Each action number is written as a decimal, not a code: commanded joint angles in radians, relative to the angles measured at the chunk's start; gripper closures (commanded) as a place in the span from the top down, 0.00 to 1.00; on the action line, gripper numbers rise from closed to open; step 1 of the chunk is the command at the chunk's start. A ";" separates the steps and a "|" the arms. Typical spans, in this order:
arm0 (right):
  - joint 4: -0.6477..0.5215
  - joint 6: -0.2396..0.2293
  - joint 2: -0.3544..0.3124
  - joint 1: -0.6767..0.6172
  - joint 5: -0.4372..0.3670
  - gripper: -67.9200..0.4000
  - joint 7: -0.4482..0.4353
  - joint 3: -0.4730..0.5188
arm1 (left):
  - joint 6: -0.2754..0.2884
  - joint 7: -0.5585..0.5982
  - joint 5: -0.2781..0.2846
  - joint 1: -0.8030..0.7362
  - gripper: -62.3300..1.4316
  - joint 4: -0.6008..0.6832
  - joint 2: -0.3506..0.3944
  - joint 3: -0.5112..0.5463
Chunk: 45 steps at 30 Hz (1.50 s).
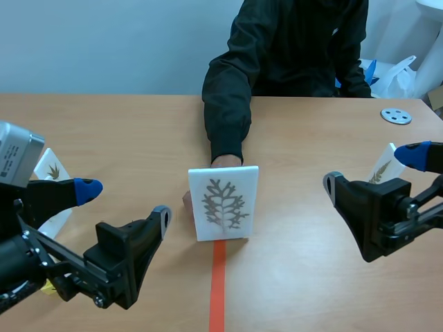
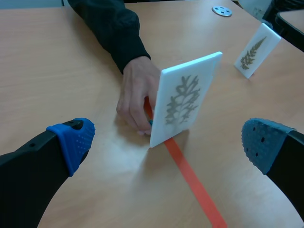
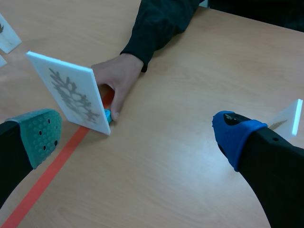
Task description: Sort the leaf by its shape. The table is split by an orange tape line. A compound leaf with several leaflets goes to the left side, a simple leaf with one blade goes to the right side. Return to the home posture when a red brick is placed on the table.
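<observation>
Wooden table (image 1: 124, 131), orange tape line (image 1: 218, 290), pale wall (image 1: 104, 41), left gripper (image 1: 124, 202), right gripper (image 1: 374, 169) both released.

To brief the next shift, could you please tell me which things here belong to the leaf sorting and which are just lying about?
Job: centre card, held standing on the tape line by a hand; left card; right card; left gripper and right gripper, both open.
Lying about: metal disc; white bag beyond the table.
</observation>
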<state>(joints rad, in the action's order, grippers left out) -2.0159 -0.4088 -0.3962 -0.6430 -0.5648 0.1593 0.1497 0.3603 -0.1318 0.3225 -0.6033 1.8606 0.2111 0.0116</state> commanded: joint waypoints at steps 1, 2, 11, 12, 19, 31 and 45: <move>-0.007 -0.003 -0.009 0.014 -0.003 1.00 -0.015 0.008 | 0.002 0.011 0.010 0.003 1.00 0.031 0.018 0.001; -0.007 -0.003 -0.009 0.014 -0.003 1.00 -0.015 0.008 | 0.002 0.011 0.010 0.003 1.00 0.031 0.025 0.001; -0.007 -0.004 -0.026 0.014 -0.002 1.00 -0.006 0.008 | 0.002 0.025 0.015 0.003 1.00 0.031 0.042 0.000; -0.007 -0.004 -0.027 0.014 -0.003 1.00 -0.005 0.008 | 0.002 0.032 0.015 0.003 1.00 0.031 0.042 0.000; -0.007 -0.005 -0.033 0.014 -0.003 1.00 0.027 0.008 | 0.002 0.035 0.014 0.002 1.00 0.031 0.042 0.000; 0.004 -0.061 -0.155 0.051 -0.014 1.00 0.014 -0.046 | 0.002 0.037 0.014 0.003 1.00 0.031 0.042 0.000; 0.242 -0.061 -0.205 0.328 0.029 1.00 -0.031 -0.294 | 0.002 0.038 0.014 0.003 1.00 0.031 0.042 0.000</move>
<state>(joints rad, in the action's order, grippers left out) -1.7710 -0.4686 -0.5930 -0.3363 -0.5346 0.1539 -0.1383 0.3603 -0.1078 0.3264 -0.6033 1.8633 0.2550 0.0116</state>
